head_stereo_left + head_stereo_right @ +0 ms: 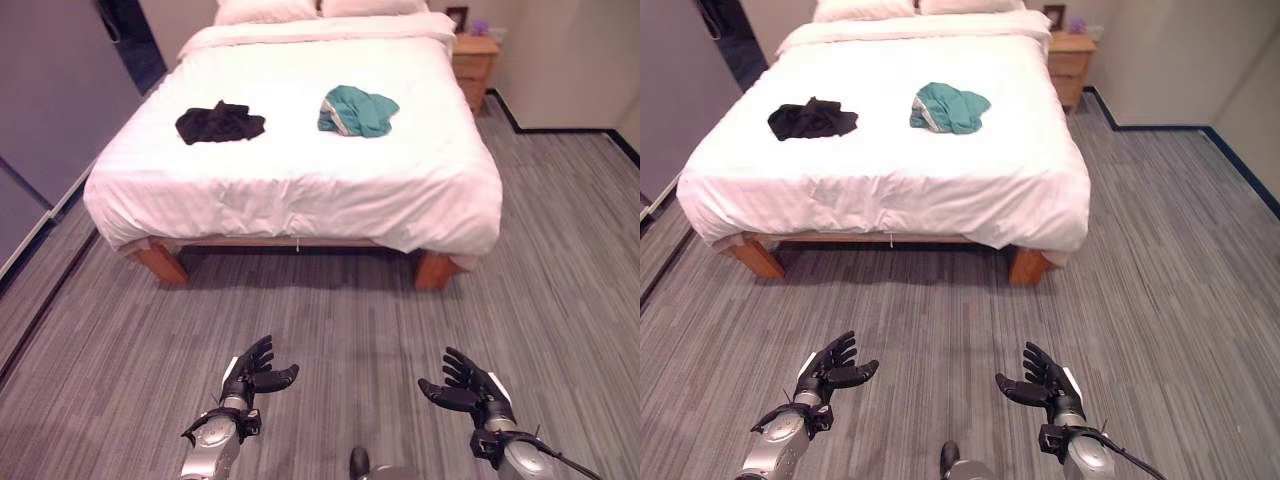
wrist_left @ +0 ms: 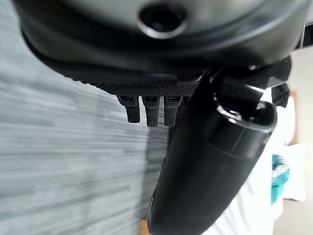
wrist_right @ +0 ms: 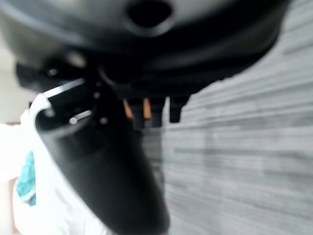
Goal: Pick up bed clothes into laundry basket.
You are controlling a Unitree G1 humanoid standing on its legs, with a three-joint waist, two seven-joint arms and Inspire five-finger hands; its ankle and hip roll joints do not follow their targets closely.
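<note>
A crumpled black garment (image 1: 220, 123) lies on the left half of the white bed (image 1: 290, 175). A teal garment (image 1: 358, 111) with a pale trim lies to its right, nearer the pillows; the same teal garment (image 2: 279, 177) shows past the thumb in the left wrist view. My left hand (image 1: 252, 372) hovers at about the height of the bed top, well short of the bed's foot, fingers relaxed and holding nothing. My right hand (image 1: 466, 388) hovers level with it on the right, also open and empty.
Two pillows (image 1: 320, 10) rest at the head of the bed. A wooden nightstand (image 1: 474, 62) stands at the far right of the bed. A grey wall or door (image 1: 50, 100) runs along the left. Grey striped floor (image 1: 350, 310) lies between me and the bed.
</note>
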